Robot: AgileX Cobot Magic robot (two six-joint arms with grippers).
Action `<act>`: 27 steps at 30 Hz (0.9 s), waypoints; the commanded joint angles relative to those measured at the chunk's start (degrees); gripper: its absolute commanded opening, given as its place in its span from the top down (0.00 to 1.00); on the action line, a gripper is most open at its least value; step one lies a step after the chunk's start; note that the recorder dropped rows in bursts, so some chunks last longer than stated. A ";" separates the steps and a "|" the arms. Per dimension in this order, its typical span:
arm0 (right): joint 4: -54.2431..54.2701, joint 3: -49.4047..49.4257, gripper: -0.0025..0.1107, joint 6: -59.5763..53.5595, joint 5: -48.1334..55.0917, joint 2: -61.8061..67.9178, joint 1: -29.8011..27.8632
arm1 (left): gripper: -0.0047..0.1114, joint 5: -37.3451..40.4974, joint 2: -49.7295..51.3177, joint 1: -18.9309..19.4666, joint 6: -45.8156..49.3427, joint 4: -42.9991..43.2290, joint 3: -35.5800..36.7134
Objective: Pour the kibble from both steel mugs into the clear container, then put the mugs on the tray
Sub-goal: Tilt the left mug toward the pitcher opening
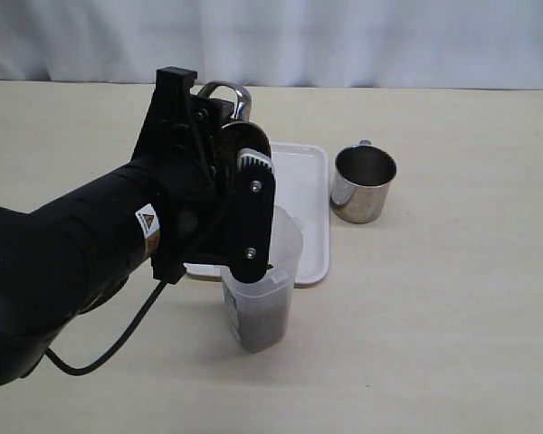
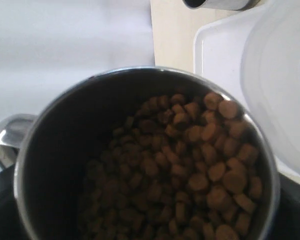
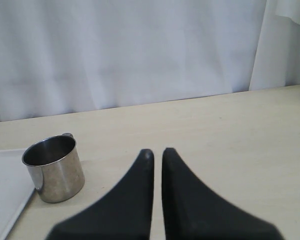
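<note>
The left tool is clamped on a tilted mug of kibble, close by the clear container just beside the tray. The right tool, pressed together and empty, hovers well away from the second mug.

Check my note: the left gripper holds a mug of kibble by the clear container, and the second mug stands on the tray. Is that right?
Not quite. The second mug stands on the table beside the tray, not on it, as the exterior view shows. The rest of your note stands.
</note>
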 commanded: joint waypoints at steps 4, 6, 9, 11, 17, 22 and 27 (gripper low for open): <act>-0.33 0.22 0.94 0.05 0.10 -0.24 0.23 | 0.96 1.88 -0.01 -0.06 4.86 1.30 -0.90; -0.33 0.22 0.94 0.05 0.10 -0.24 0.23 | 0.96 1.88 -0.01 -0.06 5.20 1.30 -1.22; -0.33 0.22 0.94 0.05 0.10 -0.24 0.23 | 0.96 1.88 -0.01 -0.06 6.42 1.30 -2.09; -0.33 0.22 0.94 0.05 0.10 -0.24 0.23 | 0.96 1.60 -0.01 -0.06 7.54 1.30 -2.09; -0.33 0.22 0.94 0.05 0.10 -0.24 0.23 | 0.96 -0.32 -0.01 -0.06 11.35 1.30 -2.09; -0.33 0.22 0.94 0.05 0.10 -0.24 0.23 | 0.96 -0.32 -0.01 -0.06 15.12 1.30 -2.09; -0.33 0.22 0.94 0.05 0.10 -0.24 0.23 | 0.96 -0.32 -0.01 -0.06 16.88 1.30 -2.09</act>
